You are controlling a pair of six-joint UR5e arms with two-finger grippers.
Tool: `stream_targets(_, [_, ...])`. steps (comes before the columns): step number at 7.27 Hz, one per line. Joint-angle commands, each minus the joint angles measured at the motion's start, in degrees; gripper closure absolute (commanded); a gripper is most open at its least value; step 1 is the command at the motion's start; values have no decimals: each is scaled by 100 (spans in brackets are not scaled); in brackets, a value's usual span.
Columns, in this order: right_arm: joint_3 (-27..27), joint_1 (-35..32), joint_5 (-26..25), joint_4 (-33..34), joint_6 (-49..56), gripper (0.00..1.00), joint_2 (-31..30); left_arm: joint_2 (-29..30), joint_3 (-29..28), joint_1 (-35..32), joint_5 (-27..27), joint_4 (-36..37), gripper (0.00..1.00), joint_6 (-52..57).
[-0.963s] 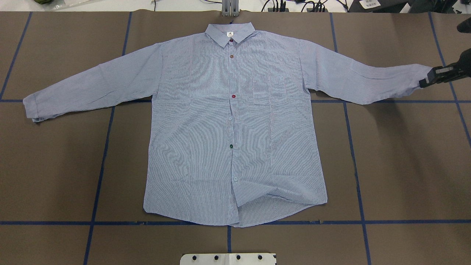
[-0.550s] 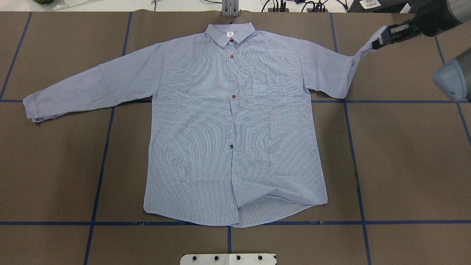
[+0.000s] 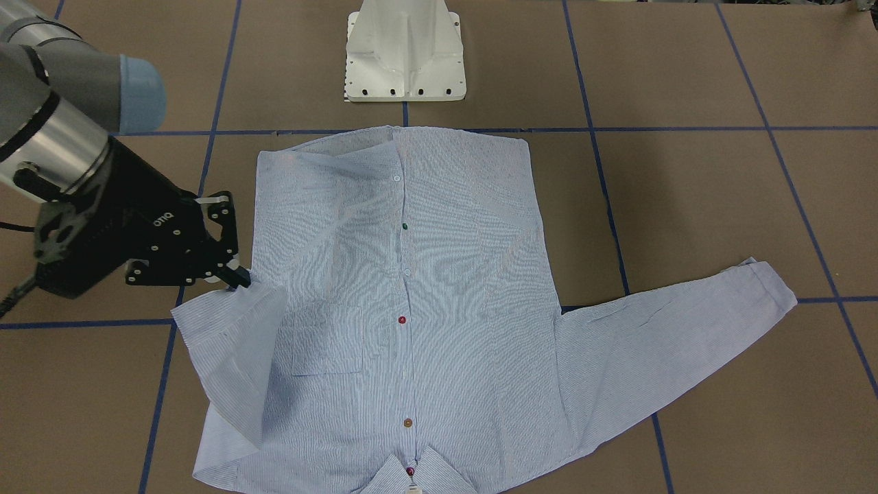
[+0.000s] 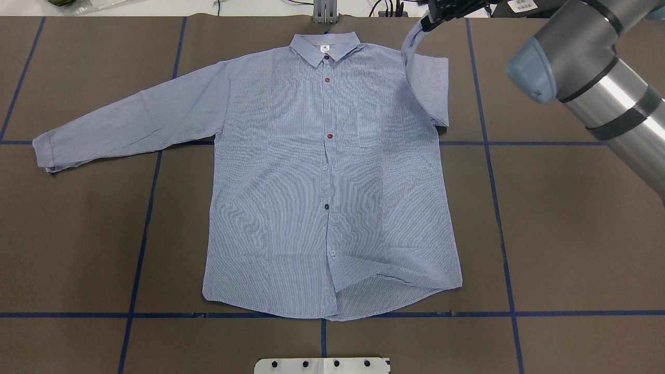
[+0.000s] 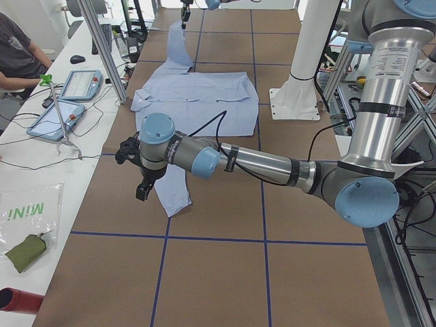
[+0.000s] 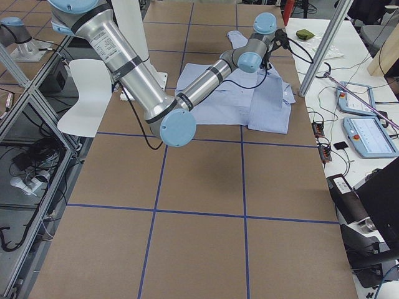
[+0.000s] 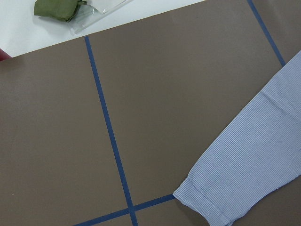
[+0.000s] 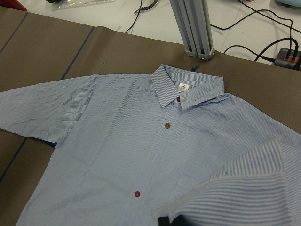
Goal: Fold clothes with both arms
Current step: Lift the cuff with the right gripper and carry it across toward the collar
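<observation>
front view: the shirt (image 3: 411,309) lies flat on the table (image 3: 686,206), buttons up. the right gripper (image 3: 236,276) is closed on the cuff of the right sleeve (image 3: 233,357). a second ago this sleeve lay stretched out sideways. it is now lifted and doubled back toward the body. we judge that the first sleeve fold is under way but not yet laid down. the left sleeve (image 3: 686,336) is flat and unfolded.

overhead view: the right gripper (image 4: 428,19) sits at the far edge, near the collar (image 4: 324,45). the right sleeve (image 4: 418,57) hangs from it in a raised loop over the shoulder. the right arm (image 4: 587,67) reaches in diagonally from the right side. the left sleeve (image 4: 130,124) has not moved.

left side view: the left arm (image 5: 259,160) extends low and nearly level over the table. the left gripper (image 5: 142,189) hangs above the left sleeve (image 5: 174,191). we cannot tell whether it is open or closed.

right side view: the right arm (image 6: 206,78) stretches across the shirt (image 6: 249,99), wrist raised at the far side.

left wrist view: the lower part of the left sleeve (image 7: 244,174), bare table, a green cloth bundle and clear plastic show. no fingers are visible.

right wrist view: the pinched cuff of the right sleeve (image 8: 235,188) fills the foreground, above the shirt front and collar (image 8: 188,87).
</observation>
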State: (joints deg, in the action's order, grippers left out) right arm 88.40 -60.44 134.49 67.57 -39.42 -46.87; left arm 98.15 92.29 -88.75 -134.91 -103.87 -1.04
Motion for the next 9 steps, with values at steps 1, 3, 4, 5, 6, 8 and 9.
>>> stream_targets(1, [-874, 661, -867, -25, -13, 100, 948, 20, -158, 7, 0, -20, 0, 16])
stream_targets(3, [-1157, 971, -1170, -33, -13, 100, 1100, 29, -176, 7, 0, -11, 0, -1])
stream_targets(4, [-1358, 1173, -1484, -251, -13, 100, 1188, 29, -185, 7, 9, -11, 0, -1])
stream_targets(5, [-1630, 1323, -1618, -471, -13, 100, 1249, 29, -185, 7, 9, -11, 0, -10])
stream_targets(6, [-1781, 1411, -1637, -508, -13, 100, 1346, 37, -176, 7, 0, -2, 0, -10])
stream_targets(8, [-2488, 1744, -1933, -639, -13, 100, 1861, 37, -176, 7, 0, -2, 0, -10])
stream_targets(9, [-2973, 2016, -2458, -727, -22, 100, 2187, 37, -176, 16, 9, -2, 0, -10])
